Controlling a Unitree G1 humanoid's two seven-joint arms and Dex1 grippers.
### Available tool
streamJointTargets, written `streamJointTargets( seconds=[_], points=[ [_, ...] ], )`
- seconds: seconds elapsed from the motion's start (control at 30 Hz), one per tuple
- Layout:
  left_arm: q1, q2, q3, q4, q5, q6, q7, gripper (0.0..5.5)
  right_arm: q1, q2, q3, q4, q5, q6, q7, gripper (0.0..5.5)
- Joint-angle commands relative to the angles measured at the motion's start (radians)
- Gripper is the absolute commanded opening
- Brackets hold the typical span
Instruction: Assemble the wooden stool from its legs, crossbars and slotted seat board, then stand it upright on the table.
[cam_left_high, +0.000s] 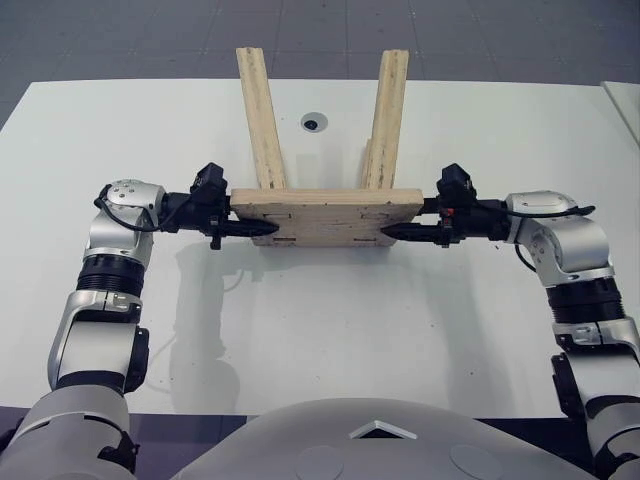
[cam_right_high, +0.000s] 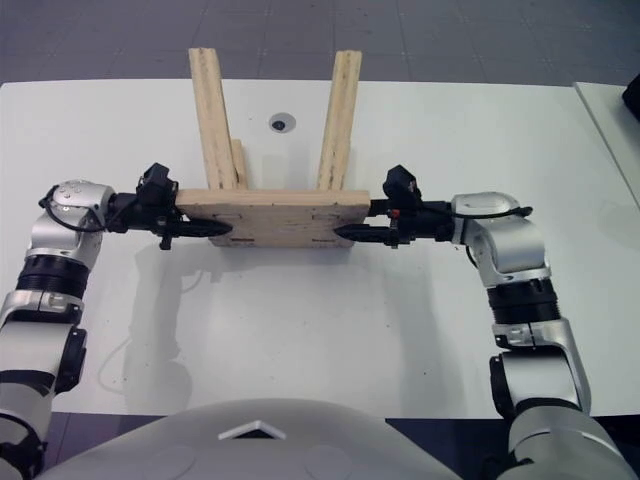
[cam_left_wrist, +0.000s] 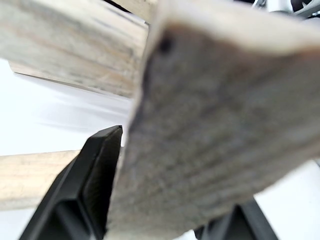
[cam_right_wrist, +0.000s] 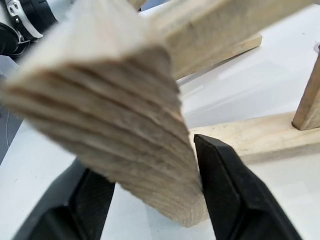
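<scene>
My left jaws and right jaws each pinch an end of the seat board (cam_left_high: 325, 212), mid table (cam_left_high: 330, 340); legs (cam_left_high: 262, 115) point far; I think only standing it up is left; both arms must turn together.

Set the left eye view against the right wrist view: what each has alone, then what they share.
Left eye view: the left gripper, two legs pointing away from the robot, a round hole in the table. Right wrist view: the seat board end grain between the jaws, a lower wooden bar beneath. Both: the seat board, the right gripper clamped on it, the white table.
</scene>
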Motion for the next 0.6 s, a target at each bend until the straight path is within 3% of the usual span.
streamJointTargets(
  seconds=[0.03, 0.2, 0.3, 0.43, 0.5, 0.6],
  points=[
    [-0.017, 0.017, 0.002, -0.062, -0.097, 0.175, -0.003, 1.74, -0.057, 0.018, -0.025, 0.024, 0.084, 0.118, 0.037, 2.08],
    [-0.084, 0.085, 0.1, -0.236, -0.358, 0.628, 0.001, 1.59, -0.137, 0.002, -0.201, -0.064, 0.372, 0.453, 0.046, 1.92],
    [-0.176, 0.102, 0.16, -0.261, -0.493, 0.94, 0.077, 1.41, -0.207, 0.055, -0.377, -0.03, 0.58, 0.685, -0.096, 1.6],
    [-0.386, -0.001, 0.344, -0.04, -0.576, 1.182, 0.329, 1.35, -0.3, 0.239, -0.601, 0.023, 0.886, 0.683, -0.592, 1.4],
    [-0.471, -0.053, 0.444, 0.097, -0.583, 1.192, 0.477, 1.32, -0.328, 0.338, -0.65, 0.033, 1.046, 0.566, -0.91, 1.32],
    [-0.509, -0.132, 0.534, 0.198, -0.561, 1.118, 0.71, 1.31, -0.375, 0.469, -0.718, 0.045, 1.115, 0.371, -1.305, 1.32]
  ],
)
